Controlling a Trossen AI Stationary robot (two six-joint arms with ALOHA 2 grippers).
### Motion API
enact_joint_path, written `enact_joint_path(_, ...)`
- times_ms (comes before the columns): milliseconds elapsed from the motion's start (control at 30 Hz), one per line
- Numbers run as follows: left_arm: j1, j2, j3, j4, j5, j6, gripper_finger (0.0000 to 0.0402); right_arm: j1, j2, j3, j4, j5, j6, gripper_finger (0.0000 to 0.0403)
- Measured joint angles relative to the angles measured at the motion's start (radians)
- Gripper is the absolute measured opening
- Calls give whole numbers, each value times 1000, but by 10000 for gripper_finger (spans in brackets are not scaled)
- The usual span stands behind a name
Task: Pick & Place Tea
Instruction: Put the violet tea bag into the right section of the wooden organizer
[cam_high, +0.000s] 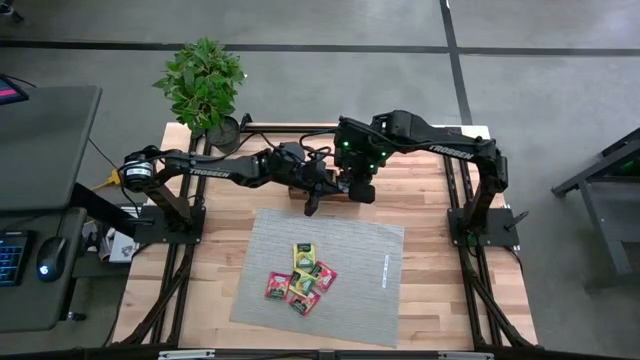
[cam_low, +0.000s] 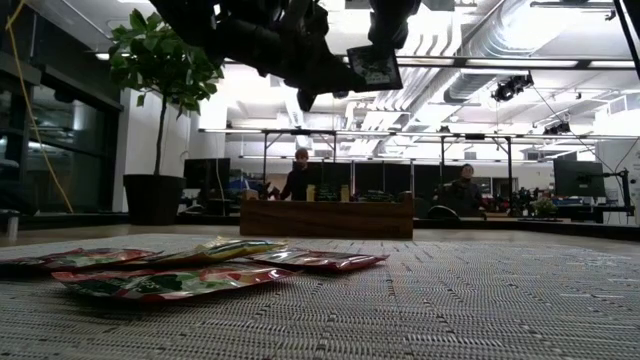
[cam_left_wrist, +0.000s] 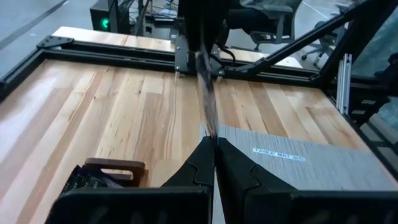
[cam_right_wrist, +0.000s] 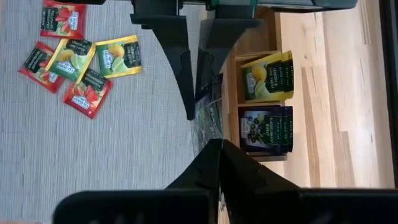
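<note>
The left tool (cam_high: 310, 203) hangs over the worktop (cam_high: 430, 200) near the wooden tray (cam_right_wrist: 249, 81), and its fingers are clenched on a dark tea bag. On the grey mat (cam_high: 350, 270) lies a small heap of tea bags (cam_high: 301, 278), red, yellow and green. The right tool (cam_right_wrist: 211, 137) hangs just beside the tray, pinching the same dark tea bag (cam_right_wrist: 207, 121). More bags stand in the tray, yellow ones (cam_right_wrist: 266, 76) and dark ones (cam_right_wrist: 266, 127).
</note>
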Motion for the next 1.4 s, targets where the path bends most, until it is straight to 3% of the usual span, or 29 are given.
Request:
enact_joint_path(167,0,0,0,-3,-1,38,21,0,0,0,1,3,-17,1)
enact_joint_path(467,-1,0,-1,-21,-52,48,153,-6,-1,0,1,62,-27,1)
enact_joint_path(633,0,0,-1,-138,-121,30,205,-39,-1,0,3,79,-41,0)
enact_joint_path(800,-1,0,-11,-224,-159,65,215,-83,-1,0,27,79,-60,0)
enact_joint_path(1033,0,-44,-137,-150,-193,34,215,-140,-1,-12,56,57,-92,0)
enact_joint_path(1200,-1,-141,-270,-21,-225,-21,215,-172,-17,-178,141,40,-122,0)
enact_joint_path(1400,-1,-245,-363,27,-234,-35,215,-190,-71,-447,411,-30,-131,0)
